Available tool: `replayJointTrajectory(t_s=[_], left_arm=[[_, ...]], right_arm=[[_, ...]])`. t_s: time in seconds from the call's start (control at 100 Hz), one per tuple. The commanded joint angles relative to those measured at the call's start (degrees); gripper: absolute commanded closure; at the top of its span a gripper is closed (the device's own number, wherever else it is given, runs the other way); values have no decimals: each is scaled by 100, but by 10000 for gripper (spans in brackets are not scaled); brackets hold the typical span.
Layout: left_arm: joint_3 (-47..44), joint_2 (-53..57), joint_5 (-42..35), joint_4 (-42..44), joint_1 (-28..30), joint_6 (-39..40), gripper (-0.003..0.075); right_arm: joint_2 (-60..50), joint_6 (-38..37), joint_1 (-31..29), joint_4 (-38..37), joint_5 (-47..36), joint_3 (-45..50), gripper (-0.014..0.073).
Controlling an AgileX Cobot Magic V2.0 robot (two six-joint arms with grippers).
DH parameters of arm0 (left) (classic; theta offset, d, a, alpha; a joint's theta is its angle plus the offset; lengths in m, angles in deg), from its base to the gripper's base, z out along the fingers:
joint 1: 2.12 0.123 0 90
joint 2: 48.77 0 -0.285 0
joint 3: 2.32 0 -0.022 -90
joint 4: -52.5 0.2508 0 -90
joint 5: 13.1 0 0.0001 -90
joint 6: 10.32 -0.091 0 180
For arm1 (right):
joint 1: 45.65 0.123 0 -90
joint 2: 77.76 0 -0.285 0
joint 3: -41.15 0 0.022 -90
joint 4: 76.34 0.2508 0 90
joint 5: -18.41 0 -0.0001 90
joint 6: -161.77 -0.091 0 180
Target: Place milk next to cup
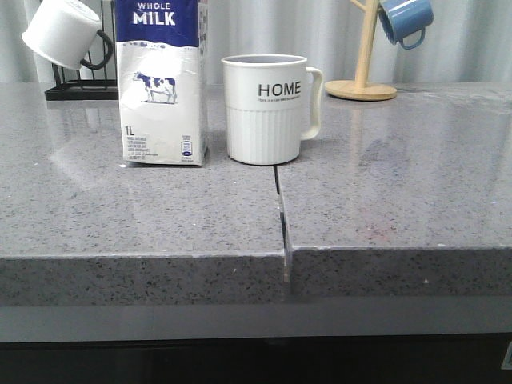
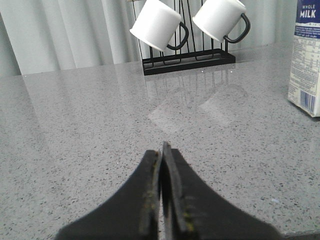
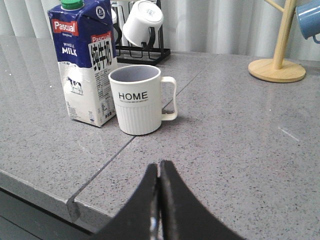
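Note:
The milk carton (image 1: 162, 80), blue top with "WHOLE MILK" and white lower part with a cow, stands upright on the grey counter just left of the cream "HOME" cup (image 1: 266, 108); a narrow gap parts them. Both also show in the right wrist view, the milk (image 3: 84, 62) beside the cup (image 3: 139, 99). The milk's edge shows in the left wrist view (image 2: 306, 55). My left gripper (image 2: 161, 147) is shut and empty above bare counter. My right gripper (image 3: 159, 165) is shut and empty, short of the cup. Neither gripper shows in the front view.
A black wire rack (image 2: 187, 60) holds two white black-handled mugs (image 2: 157, 24) at the back left. A wooden mug tree (image 1: 364, 76) with a blue mug (image 1: 406, 20) stands back right. A seam (image 1: 282, 216) runs through the counter to its front edge.

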Motion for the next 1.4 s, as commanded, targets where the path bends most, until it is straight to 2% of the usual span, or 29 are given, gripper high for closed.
replayJointTrajectory(t_s=[0.0, 0.75, 0.85, 1.08, 1.18, 1.28, 1.39], left_arm=[[-237, 184, -516, -58, 13, -7, 741], [-237, 184, -516, -58, 13, -7, 741], [-237, 184, -516, -58, 13, -7, 741], [-237, 184, -516, -58, 13, -7, 741], [-237, 184, -516, -58, 13, -7, 741], [-237, 184, -516, -58, 13, -7, 741], [-237, 184, -516, -58, 13, -7, 741]], right_arm=[[27, 29, 4, -38, -405, -148, 662], [27, 37, -86, -163, -497, -117, 662], [27, 37, -647, -168, -873, 82, 662], [-318, -40, -2154, -383, -1770, 1238, 662], [-791, -72, -2445, -383, -1914, 1624, 662], [-1319, -104, -2638, -440, -1487, 1616, 662], [-1338, -104, -2746, -484, -1440, 1622, 662]])
